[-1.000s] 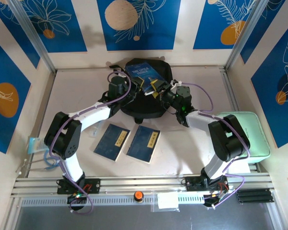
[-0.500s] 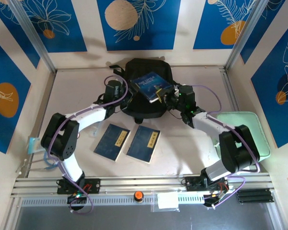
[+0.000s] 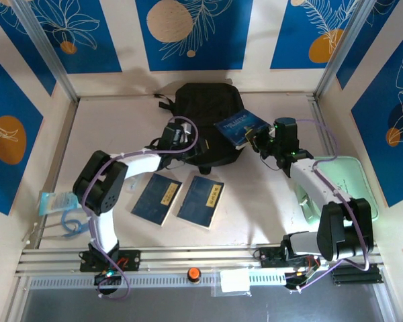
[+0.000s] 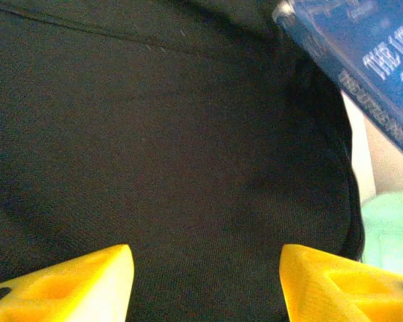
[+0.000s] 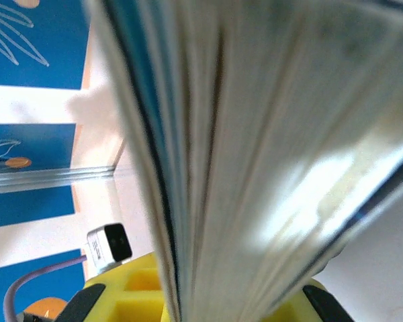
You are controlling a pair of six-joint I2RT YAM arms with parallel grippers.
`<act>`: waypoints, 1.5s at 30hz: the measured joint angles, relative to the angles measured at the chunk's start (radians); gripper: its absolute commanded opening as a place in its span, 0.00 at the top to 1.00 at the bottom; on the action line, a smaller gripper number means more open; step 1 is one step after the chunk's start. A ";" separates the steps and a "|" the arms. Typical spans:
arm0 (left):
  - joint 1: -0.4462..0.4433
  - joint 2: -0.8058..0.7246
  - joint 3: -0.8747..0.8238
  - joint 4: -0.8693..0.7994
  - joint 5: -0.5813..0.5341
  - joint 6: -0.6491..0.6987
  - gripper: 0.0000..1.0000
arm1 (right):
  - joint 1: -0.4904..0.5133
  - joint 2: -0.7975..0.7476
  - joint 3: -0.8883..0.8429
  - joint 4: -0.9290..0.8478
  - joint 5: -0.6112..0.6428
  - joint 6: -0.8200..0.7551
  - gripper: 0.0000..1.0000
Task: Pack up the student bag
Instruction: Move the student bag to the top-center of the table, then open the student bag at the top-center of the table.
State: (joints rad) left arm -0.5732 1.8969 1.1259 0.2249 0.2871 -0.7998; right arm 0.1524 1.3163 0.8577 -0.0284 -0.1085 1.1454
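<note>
A book (image 3: 240, 126) is pinched in the right hand (image 3: 258, 139); the bag (image 3: 203, 107) is seen just ahead of the spread left hand (image 4: 205, 282).

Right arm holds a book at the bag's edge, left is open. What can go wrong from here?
1. The right fingers pinch the blue book by one edge, so it may tilt or slip out.
2. The left fingers stand open over the backpack, holding nothing. I cannot tell whether its mouth is open, so the book may land on closed fabric and slide off.
</note>
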 measured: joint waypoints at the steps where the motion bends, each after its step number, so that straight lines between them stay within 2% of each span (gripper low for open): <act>1: -0.016 0.007 0.012 -0.011 0.005 0.015 0.41 | -0.013 -0.007 0.000 -0.017 0.001 -0.011 0.96; 14: -0.188 0.049 0.114 -0.155 0.027 0.141 0.40 | -0.109 -0.104 -0.003 -0.133 0.005 -0.070 0.96; 23: -0.198 0.048 0.270 -0.377 0.045 0.436 0.35 | -0.184 -0.142 -0.003 -0.175 -0.014 -0.138 0.96; 31: -0.211 0.074 0.436 -0.489 0.087 0.595 0.27 | -0.278 -0.152 -0.003 -0.216 -0.055 -0.241 0.96; 38: -0.237 0.204 0.563 -0.557 0.155 0.632 0.37 | -0.352 -0.183 -0.003 -0.236 -0.087 -0.256 0.96; 45: -0.239 0.311 0.660 -0.596 0.245 0.594 0.49 | -0.380 -0.183 -0.015 -0.239 -0.120 -0.255 0.96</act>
State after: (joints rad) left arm -0.8124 2.2078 1.7863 -0.3710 0.5320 -0.2058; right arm -0.2279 1.1332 0.8425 -0.2672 -0.2283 0.8906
